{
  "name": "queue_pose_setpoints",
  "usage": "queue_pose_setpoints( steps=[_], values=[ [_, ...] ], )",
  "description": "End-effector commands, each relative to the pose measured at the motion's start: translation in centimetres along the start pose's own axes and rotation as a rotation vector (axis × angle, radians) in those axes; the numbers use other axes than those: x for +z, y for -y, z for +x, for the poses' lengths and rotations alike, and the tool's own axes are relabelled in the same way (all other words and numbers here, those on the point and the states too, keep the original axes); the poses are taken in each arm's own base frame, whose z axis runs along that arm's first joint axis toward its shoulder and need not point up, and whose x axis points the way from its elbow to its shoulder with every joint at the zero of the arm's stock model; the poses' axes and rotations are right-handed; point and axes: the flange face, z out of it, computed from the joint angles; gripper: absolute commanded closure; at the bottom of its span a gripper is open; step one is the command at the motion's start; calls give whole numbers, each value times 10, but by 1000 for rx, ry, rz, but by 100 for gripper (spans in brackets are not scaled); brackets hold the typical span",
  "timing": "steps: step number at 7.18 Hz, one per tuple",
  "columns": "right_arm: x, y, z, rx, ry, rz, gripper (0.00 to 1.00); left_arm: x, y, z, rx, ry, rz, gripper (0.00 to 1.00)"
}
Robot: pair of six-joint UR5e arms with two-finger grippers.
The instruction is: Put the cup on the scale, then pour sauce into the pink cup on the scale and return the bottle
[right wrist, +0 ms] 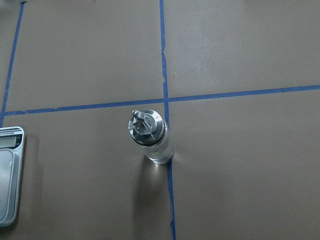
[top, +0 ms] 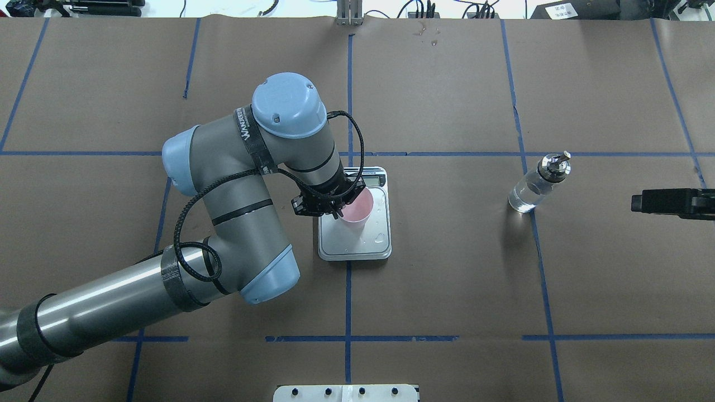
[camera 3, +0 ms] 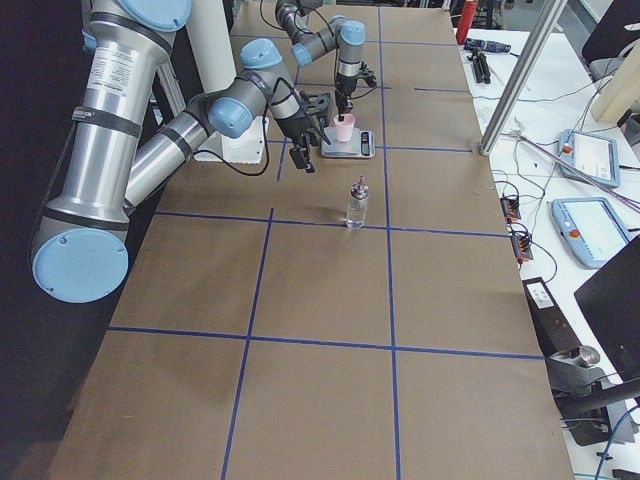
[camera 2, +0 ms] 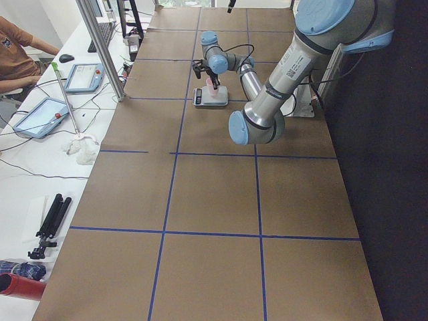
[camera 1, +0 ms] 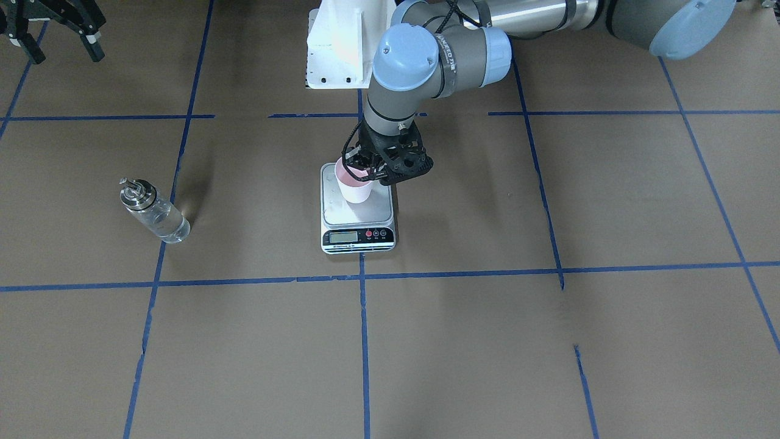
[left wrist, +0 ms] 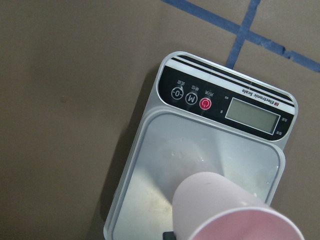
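Holds the cup (camera 1: 354,188) by its rim in the left pincer (camera 1: 364,169), narrowed onto the pink wall, over the robot-side half of the scale (camera 1: 365,214). Cannot tell whether the base touches the platform. Shows the right pincer (camera 1: 58,36) spread wide and empty, well apart from the bottle (camera 1: 152,210) standing upright on the table (camera 1: 463,341) with clear sauce (camera 1: 166,224) inside.

Risks tipping the cup if let go before the base sits flat, or if a finger drags the rim on the way out. Risks a slide too, given droplets on the metal. Leaves the cup near the platform's centre: likely an easier target for pouring, with spills landing on the scale.
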Motion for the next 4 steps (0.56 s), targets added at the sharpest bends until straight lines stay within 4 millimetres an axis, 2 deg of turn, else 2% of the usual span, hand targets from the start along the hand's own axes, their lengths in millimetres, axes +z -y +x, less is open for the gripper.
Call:
queue_pose_setpoints(
  steps=[1, 2, 4],
  values=[
    [3, -2, -2, -7, -7, 11, 0, 0, 0, 0, 0, 1, 0, 64],
    [5, -4, -4, -14, -11, 15, 0, 0, 0, 0, 0, 1, 6, 34],
    [6, -5, -6, -11, -13, 22, 0, -3, 2, 3, 3, -5, 32, 0]
  ],
)
